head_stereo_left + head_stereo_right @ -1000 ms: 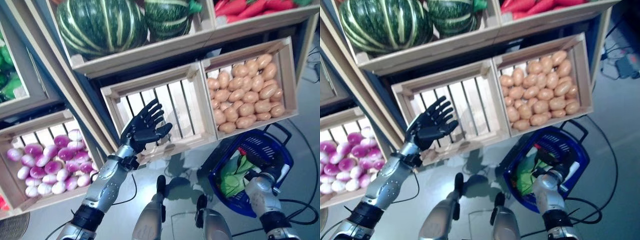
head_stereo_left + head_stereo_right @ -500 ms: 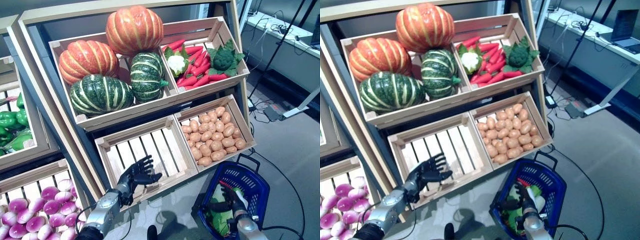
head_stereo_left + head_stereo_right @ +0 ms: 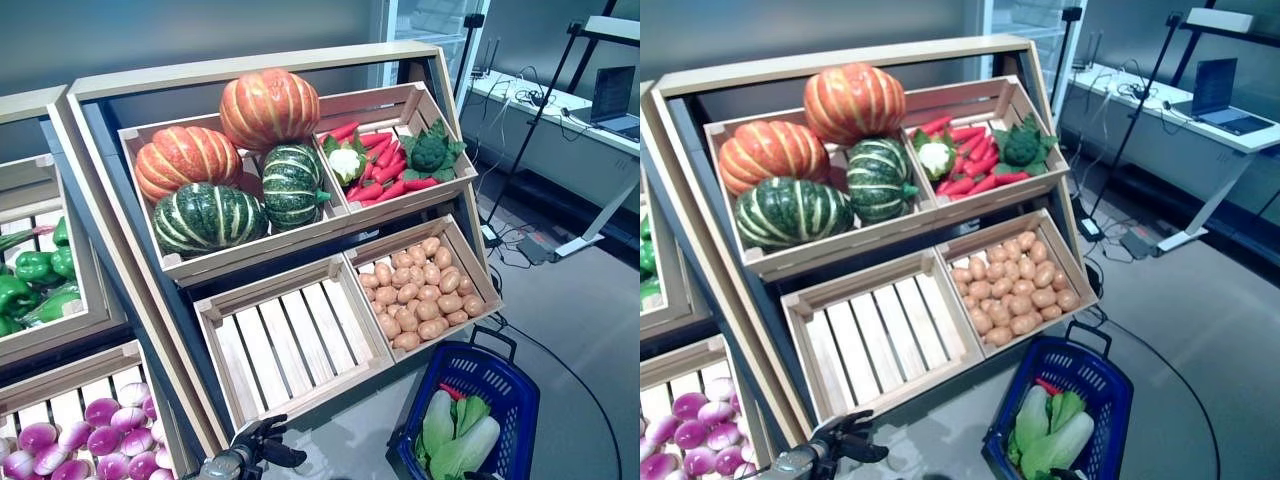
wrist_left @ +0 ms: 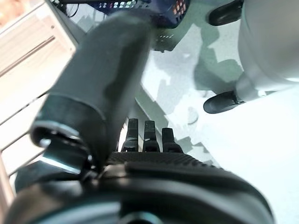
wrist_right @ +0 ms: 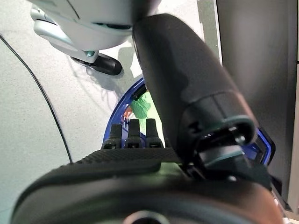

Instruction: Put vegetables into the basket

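the basket (image 3: 470, 395), blue with a black handle, stands on the floor at the near right, just in front of the crate of potatoes (image 3: 422, 292); green leafy vegetables (image 3: 455, 435) and a bit of red lie inside it. left of the potatoes sits an empty slatted crate (image 3: 290, 340). above are pumpkins (image 3: 230, 150) and a crate of red peppers (image 3: 385, 165). the left hand (image 3: 258, 448) shows low at the near left, fingers straight and relaxed, holding nothing. the right hand (image 5: 140, 140) hangs over the basket, fingers straight, empty.
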You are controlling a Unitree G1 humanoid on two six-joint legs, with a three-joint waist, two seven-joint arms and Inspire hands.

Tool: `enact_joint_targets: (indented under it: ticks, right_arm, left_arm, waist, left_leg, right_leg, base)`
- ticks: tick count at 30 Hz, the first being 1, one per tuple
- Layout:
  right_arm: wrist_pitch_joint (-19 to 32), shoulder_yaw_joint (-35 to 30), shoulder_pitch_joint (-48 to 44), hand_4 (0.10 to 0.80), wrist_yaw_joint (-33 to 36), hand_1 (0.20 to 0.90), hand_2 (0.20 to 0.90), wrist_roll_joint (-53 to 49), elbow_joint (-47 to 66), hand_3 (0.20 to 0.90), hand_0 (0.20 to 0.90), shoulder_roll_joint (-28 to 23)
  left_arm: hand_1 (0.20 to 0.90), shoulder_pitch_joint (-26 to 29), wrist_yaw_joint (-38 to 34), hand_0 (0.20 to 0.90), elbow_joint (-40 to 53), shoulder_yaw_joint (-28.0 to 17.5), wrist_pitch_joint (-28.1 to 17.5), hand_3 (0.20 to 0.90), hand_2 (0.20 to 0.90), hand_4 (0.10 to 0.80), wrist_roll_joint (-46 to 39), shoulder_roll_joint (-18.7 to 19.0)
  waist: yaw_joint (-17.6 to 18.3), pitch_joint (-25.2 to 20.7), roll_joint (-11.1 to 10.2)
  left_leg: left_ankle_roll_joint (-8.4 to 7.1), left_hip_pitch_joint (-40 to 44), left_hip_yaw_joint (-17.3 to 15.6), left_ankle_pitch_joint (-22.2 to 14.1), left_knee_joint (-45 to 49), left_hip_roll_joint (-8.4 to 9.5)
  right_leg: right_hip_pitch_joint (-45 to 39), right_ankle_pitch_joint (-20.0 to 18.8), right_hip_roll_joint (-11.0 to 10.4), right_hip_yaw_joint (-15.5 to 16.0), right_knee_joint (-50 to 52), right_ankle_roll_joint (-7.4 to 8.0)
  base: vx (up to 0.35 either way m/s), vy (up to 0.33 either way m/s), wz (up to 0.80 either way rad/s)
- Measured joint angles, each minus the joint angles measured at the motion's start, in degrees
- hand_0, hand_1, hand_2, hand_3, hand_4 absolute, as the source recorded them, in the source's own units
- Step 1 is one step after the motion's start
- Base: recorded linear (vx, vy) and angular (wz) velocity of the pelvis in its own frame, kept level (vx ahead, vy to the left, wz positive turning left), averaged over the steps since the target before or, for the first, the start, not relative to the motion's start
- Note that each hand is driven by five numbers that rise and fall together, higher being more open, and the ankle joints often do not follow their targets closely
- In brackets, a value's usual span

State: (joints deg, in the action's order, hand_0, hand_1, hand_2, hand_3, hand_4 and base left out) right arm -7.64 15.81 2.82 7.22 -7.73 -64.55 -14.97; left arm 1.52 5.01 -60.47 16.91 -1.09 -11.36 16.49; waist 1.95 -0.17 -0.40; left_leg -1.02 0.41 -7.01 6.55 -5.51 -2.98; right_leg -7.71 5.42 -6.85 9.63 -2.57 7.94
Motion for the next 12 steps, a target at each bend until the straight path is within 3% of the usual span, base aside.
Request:
enact_joint_targets:
  ticks: [12]
  right_arm:
    - [0.1,-0.1,-0.9,0.800,-1.3,0.900,0.900,-0.1,-2.6,0.900,0.900,0.0]
  left_arm:
    - [0.900,0.8,-2.6,0.900,-3.6,-0.5,0.3,0.900,0.900,0.800,4.6,-1.5]
  waist:
    - [0.1,-1.6,1.0]
  left_leg:
    - [0.12,0.0,-0.2,-0.1,0.0,0.06]
  right_leg:
    - [-0.1,0.0,0.0,-0.2,-0.4,0.00]
  base:
    - [0.000,0.000,0.00]
